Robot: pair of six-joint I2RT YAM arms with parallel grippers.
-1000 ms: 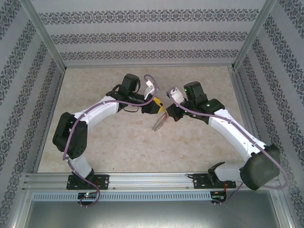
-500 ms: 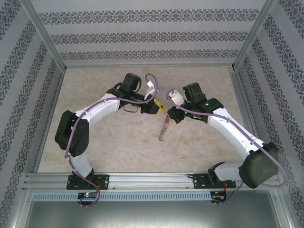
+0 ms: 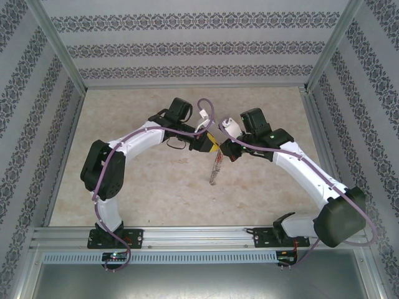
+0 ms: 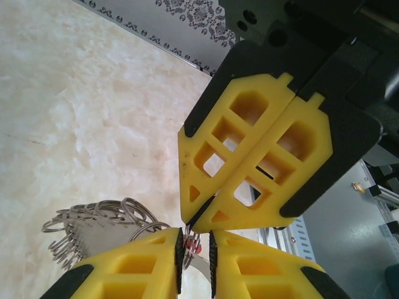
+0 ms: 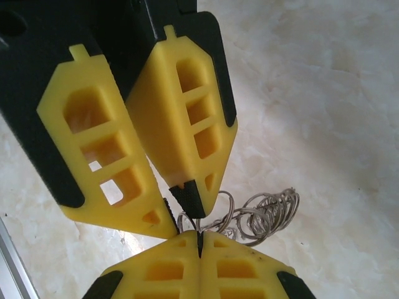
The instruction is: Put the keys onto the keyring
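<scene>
Above the middle of the marbled surface (image 3: 149,193), the two arms meet tip to tip. The right tool (image 5: 199,242) has its yellow fingers pressed together, and a wire of the keyring (image 5: 265,213) comes out right at their tips, so the right tool pinches the keyring. In the overhead view the keyring (image 3: 216,168) hangs edge-on just below the two tools, clear of the surface, with its lower end pointing toward the near edge. Its many small wire loops fan out to one side in both wrist views.

The left tool (image 4: 196,242) comes in from the opposite side, its tips just beside those of the right tool. Its fingers (image 4: 134,268) stand a narrow slit apart. In that slit sits the red head of the key (image 4: 197,248), right beside the keyring's loops and a flat grey piece of metal. Whether the fingers actually press on the key cannot be told, nor whether the key is already threaded on a loop; its blade is hidden.

In the overhead view the left tool (image 3: 211,142) lies slightly farther from the arm bases than the right tool (image 3: 225,151).
</scene>
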